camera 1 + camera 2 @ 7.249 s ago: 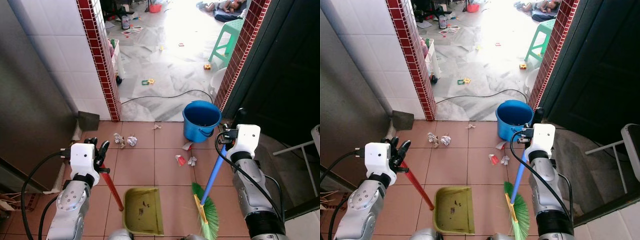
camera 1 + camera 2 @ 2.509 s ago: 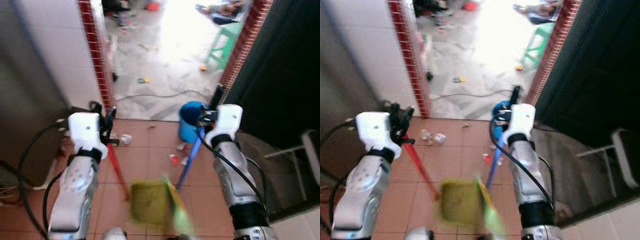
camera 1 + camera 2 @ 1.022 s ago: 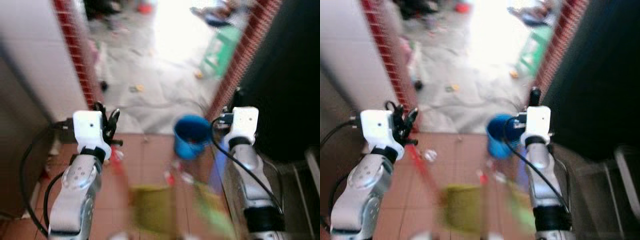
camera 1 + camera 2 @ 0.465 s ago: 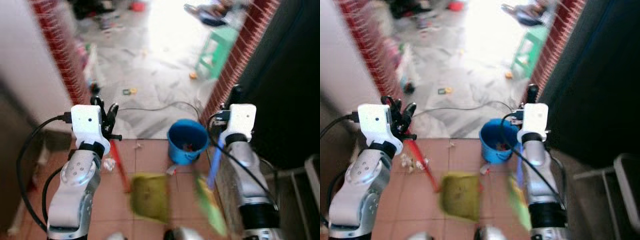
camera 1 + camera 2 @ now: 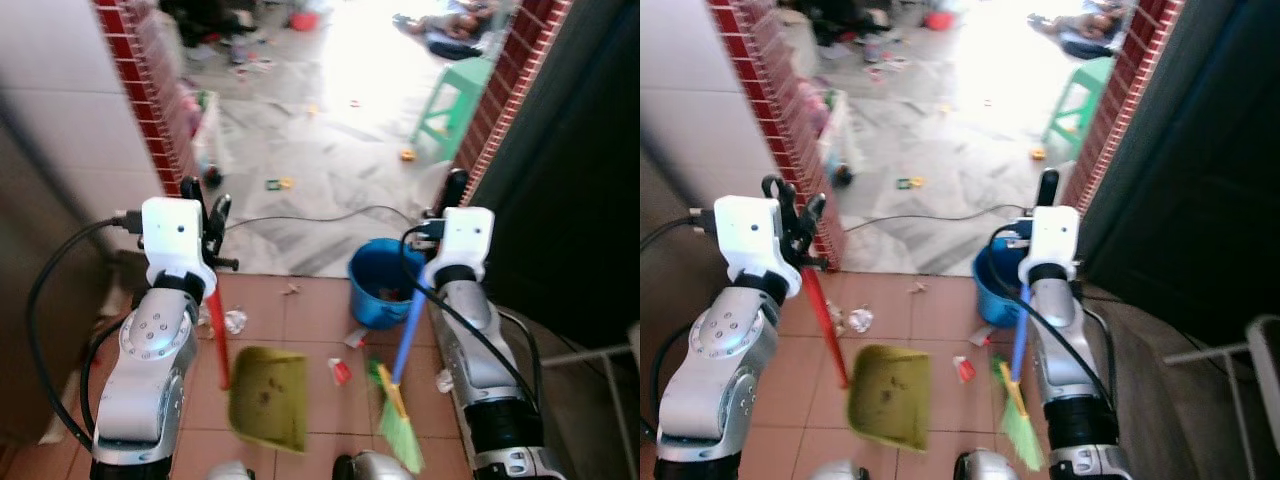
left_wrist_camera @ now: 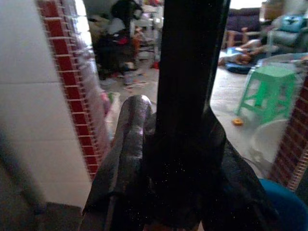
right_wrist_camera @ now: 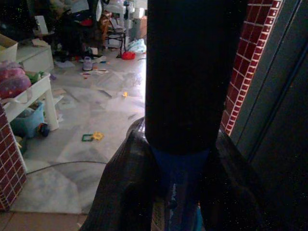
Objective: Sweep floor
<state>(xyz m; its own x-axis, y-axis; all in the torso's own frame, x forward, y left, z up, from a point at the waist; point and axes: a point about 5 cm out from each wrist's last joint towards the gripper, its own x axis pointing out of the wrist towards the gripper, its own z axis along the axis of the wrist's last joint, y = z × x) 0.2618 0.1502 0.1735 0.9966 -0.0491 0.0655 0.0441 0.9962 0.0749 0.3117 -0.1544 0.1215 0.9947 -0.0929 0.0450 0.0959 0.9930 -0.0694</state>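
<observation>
Now nearer: blue bucket point(image 5: 380, 285), doorway litter point(image 5: 275, 184).

Both silver arms rise from the bottom edge of the head views, forearms angled upward, white wrist housings near mid-height. The left gripper point(image 5: 204, 205) sits left of centre, its black fingers point(image 6: 126, 144) apparently clamped around a dark shaft, though blur limits certainty. The right gripper point(image 5: 452, 196) sits right of centre, its fingers point(image 7: 129, 178) likewise closed around a shaft.
</observation>
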